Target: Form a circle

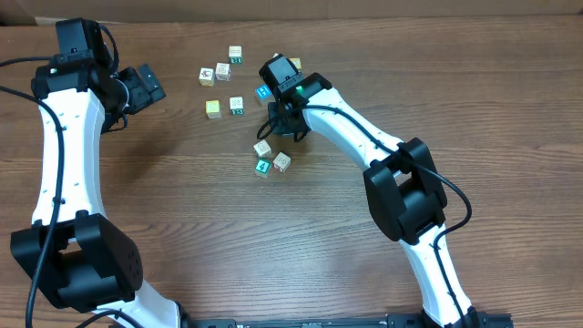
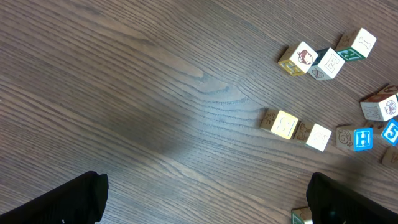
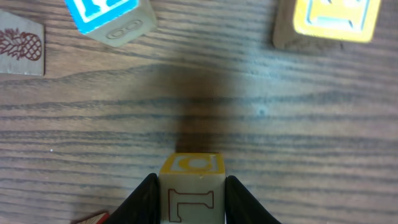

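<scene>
Circle: three small cubes bunched close (two white-faced, one teal-faced), just on the near side of the right gripper.
Right gripper: fingers pressed to both sides of a yellow-sided L cube standing on the table.
Loose cubes: left of that gripper and beyond it.
Left gripper: well to its left — jaws wide, nothing between.
Table: dark brown wood grain.
Room: only a pale strip shows past the far edge.

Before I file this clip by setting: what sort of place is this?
Likely a robotics test bench: a wood-grain table, a left arm and a right arm over it, scattered letter cubes.
</scene>
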You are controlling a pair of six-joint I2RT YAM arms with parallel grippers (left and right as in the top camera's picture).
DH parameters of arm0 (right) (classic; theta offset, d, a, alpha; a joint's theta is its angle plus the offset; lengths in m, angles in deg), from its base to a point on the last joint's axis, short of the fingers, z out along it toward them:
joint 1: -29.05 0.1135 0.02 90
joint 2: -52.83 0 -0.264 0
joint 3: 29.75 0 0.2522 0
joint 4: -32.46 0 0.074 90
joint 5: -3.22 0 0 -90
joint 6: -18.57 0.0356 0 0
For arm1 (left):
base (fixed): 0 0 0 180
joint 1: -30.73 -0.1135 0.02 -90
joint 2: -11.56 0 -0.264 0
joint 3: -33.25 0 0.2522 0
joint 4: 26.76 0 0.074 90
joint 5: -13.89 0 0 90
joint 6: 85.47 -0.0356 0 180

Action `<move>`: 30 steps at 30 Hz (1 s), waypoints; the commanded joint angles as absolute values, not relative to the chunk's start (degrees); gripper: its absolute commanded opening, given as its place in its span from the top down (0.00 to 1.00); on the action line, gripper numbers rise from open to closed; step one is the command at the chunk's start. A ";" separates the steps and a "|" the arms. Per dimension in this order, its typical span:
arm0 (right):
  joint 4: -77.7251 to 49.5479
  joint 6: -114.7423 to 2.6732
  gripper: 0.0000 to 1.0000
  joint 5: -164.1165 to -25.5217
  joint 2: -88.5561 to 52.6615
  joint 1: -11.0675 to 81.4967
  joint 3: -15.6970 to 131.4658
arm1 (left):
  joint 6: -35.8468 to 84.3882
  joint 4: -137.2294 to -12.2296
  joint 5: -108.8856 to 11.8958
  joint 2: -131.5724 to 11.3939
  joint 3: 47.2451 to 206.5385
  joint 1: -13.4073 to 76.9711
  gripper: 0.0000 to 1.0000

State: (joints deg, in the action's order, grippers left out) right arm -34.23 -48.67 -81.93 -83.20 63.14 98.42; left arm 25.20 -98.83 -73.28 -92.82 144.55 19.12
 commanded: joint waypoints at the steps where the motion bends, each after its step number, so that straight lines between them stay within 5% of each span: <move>1: -34.51 -42.37 0.69 -84.32 -83.55 63.05 100.14 | 25.53 -98.76 -73.17 -93.17 144.57 19.51 0.01; 10: -35.72 -33.37 0.68 -84.51 -83.55 63.05 100.12 | 25.53 -98.76 -73.17 -93.17 144.57 19.51 0.01; 12: -35.65 -33.28 0.62 -84.49 -83.55 63.09 100.14 | 25.53 -98.78 -73.17 -93.17 144.57 19.51 0.01; 15: -35.21 -33.33 0.37 -83.81 -83.55 63.09 100.41 | 25.53 -98.78 -73.17 -93.17 144.57 19.51 0.01; 18: -34.32 -33.94 0.34 -82.72 -83.55 62.72 100.41 | 25.53 -98.78 -73.17 -93.17 144.57 19.51 0.00; 21: -33.25 -35.97 0.48 -82.72 -83.55 62.28 100.39 | 25.53 -98.76 -73.17 -93.17 144.57 19.51 0.01; 30: -34.80 -37.35 0.72 -82.35 -83.55 62.31 100.34 | 25.53 -98.76 -73.17 -93.17 144.57 19.51 0.01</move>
